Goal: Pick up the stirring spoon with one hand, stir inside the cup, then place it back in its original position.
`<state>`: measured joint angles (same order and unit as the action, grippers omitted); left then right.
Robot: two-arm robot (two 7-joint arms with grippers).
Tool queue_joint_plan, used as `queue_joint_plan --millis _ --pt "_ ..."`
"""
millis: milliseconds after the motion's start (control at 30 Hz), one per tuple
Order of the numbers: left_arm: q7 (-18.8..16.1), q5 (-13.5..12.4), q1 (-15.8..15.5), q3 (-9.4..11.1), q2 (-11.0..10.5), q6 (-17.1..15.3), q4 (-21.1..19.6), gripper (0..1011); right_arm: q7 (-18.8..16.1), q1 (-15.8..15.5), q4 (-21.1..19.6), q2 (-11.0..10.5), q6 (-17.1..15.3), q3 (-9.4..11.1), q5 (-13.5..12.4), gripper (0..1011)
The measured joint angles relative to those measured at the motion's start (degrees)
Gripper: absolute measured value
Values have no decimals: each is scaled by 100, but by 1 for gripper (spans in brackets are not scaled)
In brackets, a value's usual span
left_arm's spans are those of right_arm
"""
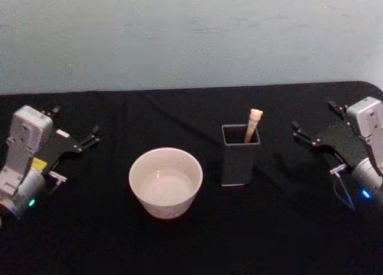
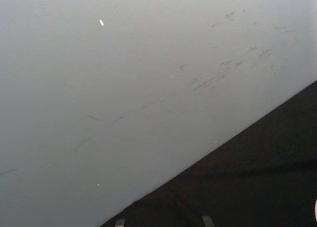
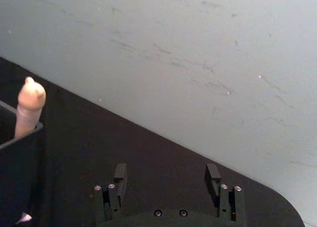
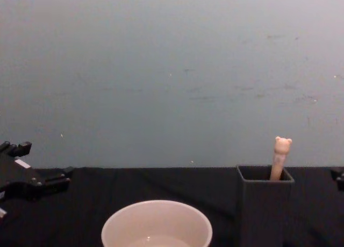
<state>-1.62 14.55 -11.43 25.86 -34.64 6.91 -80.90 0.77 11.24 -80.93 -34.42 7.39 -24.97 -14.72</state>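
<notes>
The stirring spoon [image 1: 254,126] stands nearly upright in the dark grey square holder [image 1: 240,161], its bear-head handle above the rim. The right gripper [image 1: 316,120], spread wide and empty, is nearer, to the holder's right across bare black tablecloth [image 1: 281,227]. The cup [image 1: 166,182] sits left of the holder. The left gripper [image 1: 76,121], also wide, is beyond it.

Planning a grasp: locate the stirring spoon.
In the head view, the stirring spoon stands in the dark holder, right of the cup, nearer the right gripper.
</notes>
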Motion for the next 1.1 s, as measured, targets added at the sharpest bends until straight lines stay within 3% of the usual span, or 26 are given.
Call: queue_joint_plan --millis 200,367,400,667,933,1100 --pt "0 0 0 0 0 0 0 1001 -285 -120 -179 -34 42 147 -165 1000" --pt "0 0 0 0 0 0 0 1001 -608 -329 -433 -141 37 258 -393 1000" --pt "0 -1 0 0 0 0 0 1001 -787 -468 -576 -199 22 311 -540 1000" --pt "0 0 0 0 0 0 0 1001 -1308 -835 -986 -300 -40 339 -817 1000" --pt "0 0 0 0 0 0 0 1001 -1683 -857 -1095 -161 -73 297 -975 1000" --pt "0 0 0 0 0 0 0 1001 -1853 -713 -1048 77 -131 312 -1086 1000"
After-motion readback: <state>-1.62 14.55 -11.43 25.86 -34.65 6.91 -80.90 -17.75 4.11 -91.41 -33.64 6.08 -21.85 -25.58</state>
